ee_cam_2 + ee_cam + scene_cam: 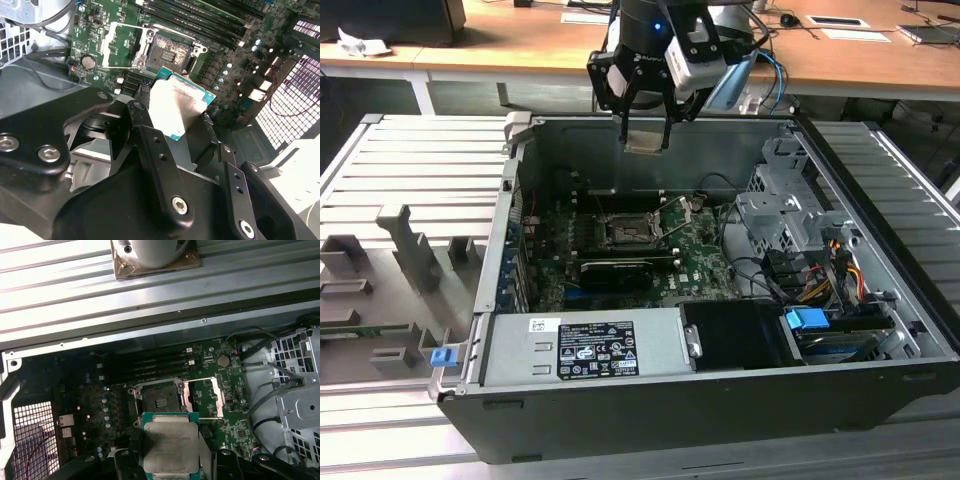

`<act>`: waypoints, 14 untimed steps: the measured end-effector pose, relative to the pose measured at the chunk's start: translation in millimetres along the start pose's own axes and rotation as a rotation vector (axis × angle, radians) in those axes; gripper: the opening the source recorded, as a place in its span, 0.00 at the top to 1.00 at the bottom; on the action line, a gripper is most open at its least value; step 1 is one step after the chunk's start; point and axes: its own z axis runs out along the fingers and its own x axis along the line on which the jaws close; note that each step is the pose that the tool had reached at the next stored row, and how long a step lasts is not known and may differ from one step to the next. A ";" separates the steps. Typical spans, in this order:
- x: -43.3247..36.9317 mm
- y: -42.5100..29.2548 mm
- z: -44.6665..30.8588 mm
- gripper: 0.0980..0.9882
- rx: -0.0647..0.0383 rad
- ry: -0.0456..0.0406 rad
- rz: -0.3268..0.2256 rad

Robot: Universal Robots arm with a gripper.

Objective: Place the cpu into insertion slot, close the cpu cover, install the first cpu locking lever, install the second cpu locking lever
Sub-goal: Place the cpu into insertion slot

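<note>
Exterior view: the hand hangs above the open computer case, clenched on the cpu, well above the green board. The insertion slot lies almost straight below the hand and it looks empty. Second wrist view: the cpu sits flat between the fingers, its pale face to the camera, and the insertion slot is seen just past its far edge, with the cpu cover swung open beside it. First wrist view: the cpu is level and roughly square to the insertion slot, so I judge the insertion slot lies mainly downward from the hand
</note>
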 end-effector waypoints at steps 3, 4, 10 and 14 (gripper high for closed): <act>0.0 0.0 0.6 0.51 0.000 -0.0010 0.010; 0.0 -0.1 0.7 0.51 0.001 -0.0013 0.013; -0.1 -0.2 2.7 0.51 0.001 -0.0046 0.047; -0.1 -0.4 4.5 0.51 0.001 -0.0054 0.057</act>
